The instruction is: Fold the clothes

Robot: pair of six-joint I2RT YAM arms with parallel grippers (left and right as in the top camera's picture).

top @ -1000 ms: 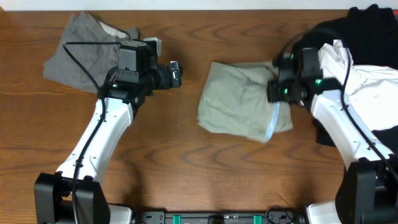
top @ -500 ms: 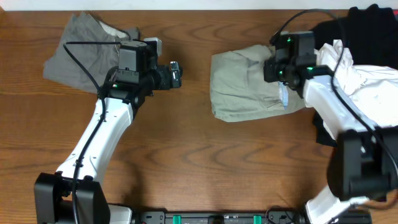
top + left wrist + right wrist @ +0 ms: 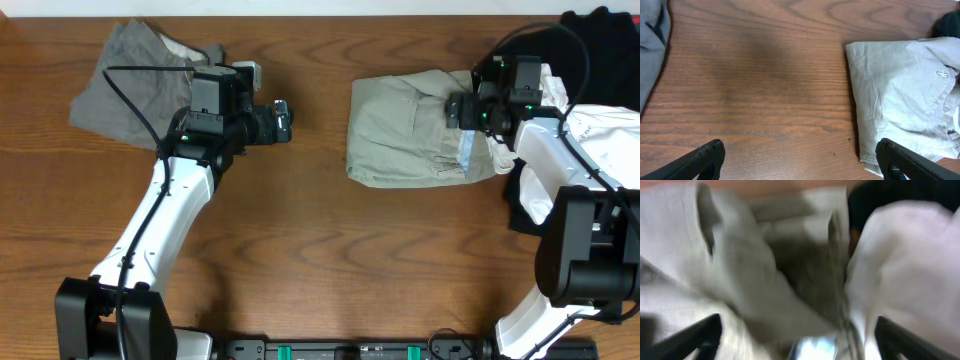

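Right gripper (image 3: 458,110) over beige garment (image 3: 400,135)

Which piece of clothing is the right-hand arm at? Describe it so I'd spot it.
On the wooden table, look right of centre, beside the heap of black and white clothes. A folded garment lies there with the right gripper at its right edge. It alone is pale khaki-green; the grey garment lies far left.

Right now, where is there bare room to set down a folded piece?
Bare wood lies between the left gripper and the khaki garment, and along the front of the table between the arms. The right side is crowded: the black and white pile meets the khaki garment. The grey garment fills the far left corner.
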